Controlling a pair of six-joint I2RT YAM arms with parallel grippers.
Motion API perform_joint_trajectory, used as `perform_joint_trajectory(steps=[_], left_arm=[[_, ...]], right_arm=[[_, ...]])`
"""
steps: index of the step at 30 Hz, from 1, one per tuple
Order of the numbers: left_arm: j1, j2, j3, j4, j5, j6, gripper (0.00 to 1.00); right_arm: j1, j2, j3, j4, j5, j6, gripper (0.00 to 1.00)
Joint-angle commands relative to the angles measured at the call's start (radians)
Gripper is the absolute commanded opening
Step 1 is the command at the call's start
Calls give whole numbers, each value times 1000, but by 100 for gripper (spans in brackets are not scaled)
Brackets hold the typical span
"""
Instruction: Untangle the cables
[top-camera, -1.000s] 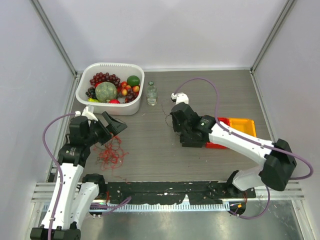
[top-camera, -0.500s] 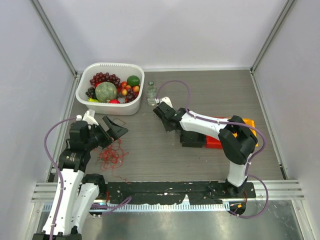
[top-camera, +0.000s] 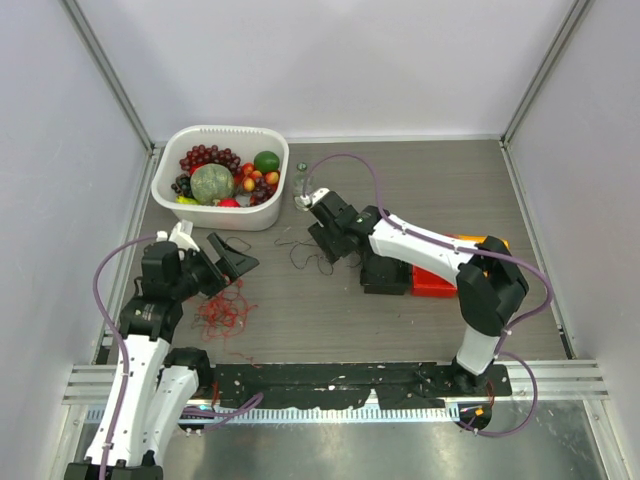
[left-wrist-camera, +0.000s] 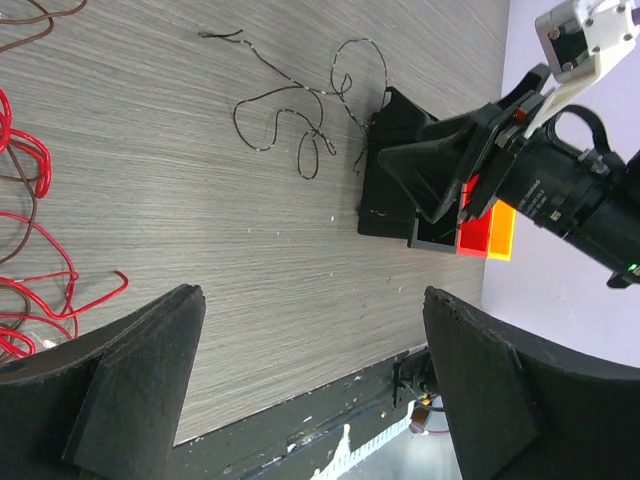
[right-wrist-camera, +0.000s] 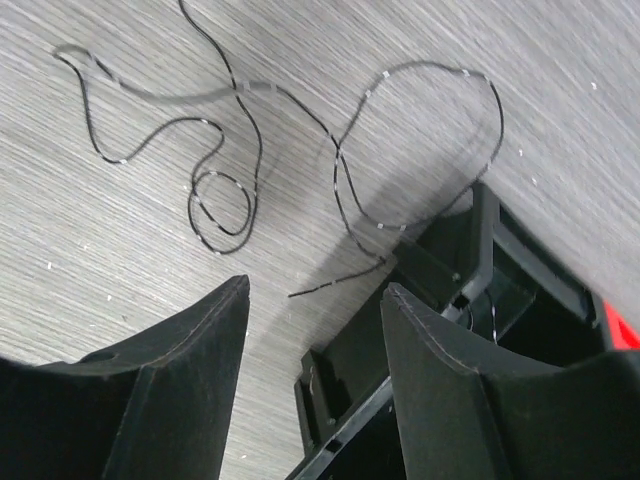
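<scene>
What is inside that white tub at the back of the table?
The white tub holds fruit: dark red grapes, a round grey-green melon, a smooth green fruit and small red and orange pieces. Whatever lies beneath the pile is covered and cannot be seen.

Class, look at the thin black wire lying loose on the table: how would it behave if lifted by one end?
The black wire lies in loose curls and loops, so it probably droops limply when lifted. It looks thread-thin, so likely very light and hard to pinch. Its loops might snag.
</scene>
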Motion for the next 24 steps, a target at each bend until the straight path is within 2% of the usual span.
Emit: perform_joint_trajectory(steps=[1,5,7,10,11,14,24], left_arm=[[5,-6,-14,57,46,-13,94],[5,-39,-8,22,46,-6,94],[3,-56,-19,17,46,-9,94],[3,-72,-31,20,50,-19,94],[5,-72,-34,21,52,-22,94],[5,-73,-31,20,55,-23,94],[5,-69,-20,20,54,-24,94]], right_arm=[[-103,43,45,73,-223,-140,63],[-212,96,51,107,-410,-157,68],[-261,132,76,104,-554,-133,70],[-269,158,81,124,-667,-96,71],[-269,170,79,139,-679,-72,77],[-269,208,74,156,-692,-52,80],[-240,196,-24,291,-750,25,80]])
